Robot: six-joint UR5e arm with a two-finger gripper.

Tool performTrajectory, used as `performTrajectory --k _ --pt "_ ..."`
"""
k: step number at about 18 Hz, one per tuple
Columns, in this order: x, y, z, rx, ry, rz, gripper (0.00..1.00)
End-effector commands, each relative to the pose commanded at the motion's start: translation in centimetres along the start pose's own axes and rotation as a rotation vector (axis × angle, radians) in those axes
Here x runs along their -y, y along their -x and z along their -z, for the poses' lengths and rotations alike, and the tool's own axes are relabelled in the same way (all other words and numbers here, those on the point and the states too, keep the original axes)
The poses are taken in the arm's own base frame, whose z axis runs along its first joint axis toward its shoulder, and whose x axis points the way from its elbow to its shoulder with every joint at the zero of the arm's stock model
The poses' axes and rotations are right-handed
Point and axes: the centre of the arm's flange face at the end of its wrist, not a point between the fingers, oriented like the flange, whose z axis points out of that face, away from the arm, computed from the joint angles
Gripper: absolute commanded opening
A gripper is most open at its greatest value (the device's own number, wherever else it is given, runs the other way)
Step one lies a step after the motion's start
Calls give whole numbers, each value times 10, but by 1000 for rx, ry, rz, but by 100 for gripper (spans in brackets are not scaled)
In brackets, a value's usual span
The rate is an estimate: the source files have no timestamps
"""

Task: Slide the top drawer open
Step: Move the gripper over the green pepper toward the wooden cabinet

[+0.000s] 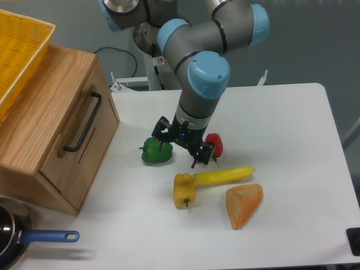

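Your gripper is hanging well above the table, fingers spread apart and pointing down, holding nothing. It is sitting to the right of the drawer, apart from it, with one finger over the green pepper and the other near the red pepper.

You are looking at the drawer as a light-oak front on the side of a wooden cabinet at the table's left edge. Its black bar handle is running upright-and-slanted across the panel and standing off the wood, which is likely what gives the fingers something to hook. The drawer is looking shut, its front flush with the cabinet, so the task seems not yet begun; the gripper would probably need to travel left toward the handle.

Right of the drawer, beyond the gripper, you are seeing a yellow pepper, a banana touching it, and an orange wedge just below the banana. They are lying loose on the table, seemingly as clutter to steer around.

Above the drawer, a yellow basket is resting on the cabinet top. Below the cabinet, a pan with a blue handle is poking into view.

You are working on a plain white tabletop; behind it the arm's base is standing against a grey wall and floor.
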Motion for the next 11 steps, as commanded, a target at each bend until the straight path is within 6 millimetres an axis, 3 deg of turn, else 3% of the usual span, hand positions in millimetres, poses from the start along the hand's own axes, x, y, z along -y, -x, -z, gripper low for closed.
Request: performTrajectory --k 5,11 --pt "16 -24 0 -5 2 7 100" --pt "24 -46 14 -2 -6 27 100"
